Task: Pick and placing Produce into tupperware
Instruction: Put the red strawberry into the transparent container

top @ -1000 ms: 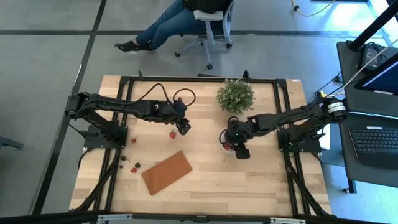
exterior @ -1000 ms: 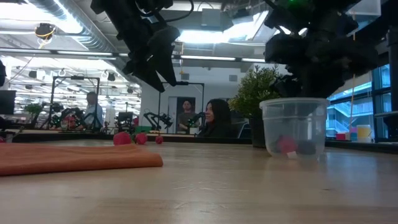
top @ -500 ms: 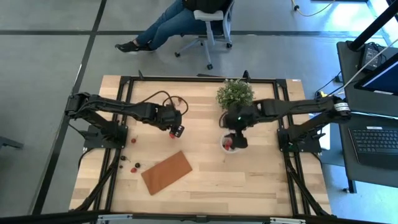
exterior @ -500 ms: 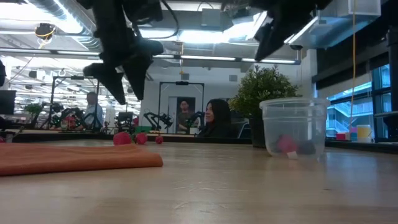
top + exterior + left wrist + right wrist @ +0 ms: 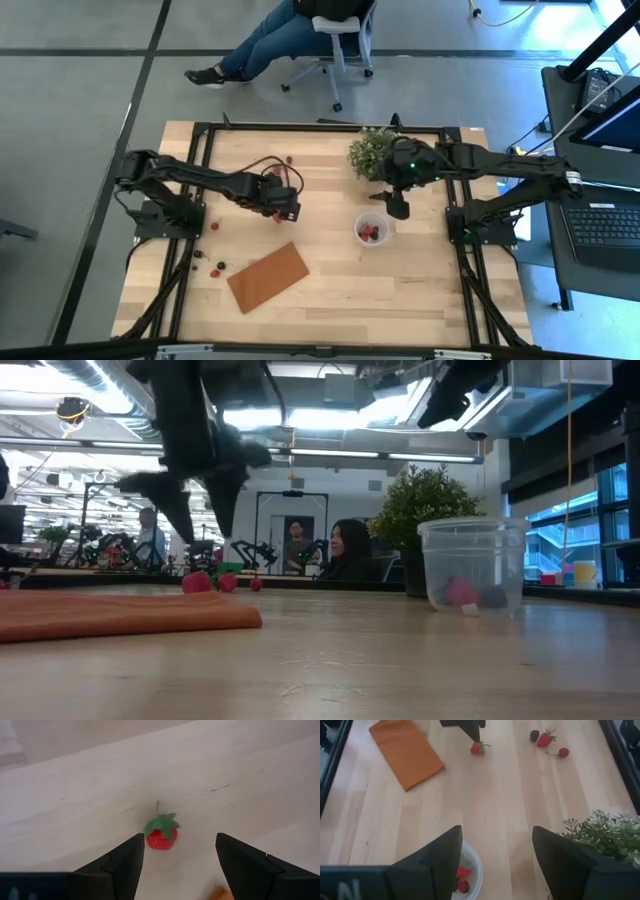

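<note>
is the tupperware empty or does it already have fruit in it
Not empty. The tupperware stands upright and holds a few pieces of produce: red ones and a darker one lie at its bottom, seen from above and through its clear wall.

Bare table (image 5: pixel 330 190) between arms; plant (image 5: pixel 377 153) crowds tupperware (image 5: pixel 372 229).

Pale wood-grain bench (image 5: pixel 330 290). Red strawberry (image 5: pixel 161 835) with a green leafy cap. Orange-brown cloth (image 5: pixel 268 277). Clear whitish cup (image 5: pixel 474 563) holding red and dark pieces. Green bushy plant (image 5: pixel 372 152). Both pincers are black.
</note>
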`<state>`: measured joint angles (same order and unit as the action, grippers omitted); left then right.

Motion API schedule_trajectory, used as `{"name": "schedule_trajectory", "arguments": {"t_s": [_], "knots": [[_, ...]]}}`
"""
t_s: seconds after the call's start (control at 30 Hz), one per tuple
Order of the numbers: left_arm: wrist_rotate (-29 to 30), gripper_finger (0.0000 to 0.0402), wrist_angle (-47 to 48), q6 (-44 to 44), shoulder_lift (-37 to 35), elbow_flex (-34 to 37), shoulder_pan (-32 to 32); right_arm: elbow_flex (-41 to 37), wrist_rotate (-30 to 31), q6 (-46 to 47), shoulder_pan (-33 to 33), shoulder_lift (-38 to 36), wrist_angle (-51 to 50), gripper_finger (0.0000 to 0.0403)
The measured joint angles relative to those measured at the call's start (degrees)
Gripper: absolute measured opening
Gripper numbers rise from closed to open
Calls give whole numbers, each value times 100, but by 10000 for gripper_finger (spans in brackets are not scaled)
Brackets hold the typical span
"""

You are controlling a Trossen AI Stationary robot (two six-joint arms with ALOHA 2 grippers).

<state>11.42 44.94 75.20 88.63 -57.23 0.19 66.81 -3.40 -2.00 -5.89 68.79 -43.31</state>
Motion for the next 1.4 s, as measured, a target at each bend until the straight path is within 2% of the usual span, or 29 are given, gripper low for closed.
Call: {"name": "schedule_trajectory", "arguments": {"t_s": [0.6, 0.8, 1.03, 1.2, 1.4], "knots": [[-385, 237, -307, 128, 1074, -2, 136, -319, -11, -98, 0, -2, -59, 242], [-430, 235, -396, 118, 1162, -2, 140, -439, -15, -63, 0, -2, -57, 242], [-605, 189, -355, 83, 1162, -2, 144, -440, -15, -63, 0, -2, -62, 242], [-334, 148, -351, 69, 1162, -2, 155, -439, -15, -63, 0, -2, -63, 242], [-243, 133, -362, -301, 1160, -2, 168, -439, -15, -63, 0, -2, -66, 242]]}}
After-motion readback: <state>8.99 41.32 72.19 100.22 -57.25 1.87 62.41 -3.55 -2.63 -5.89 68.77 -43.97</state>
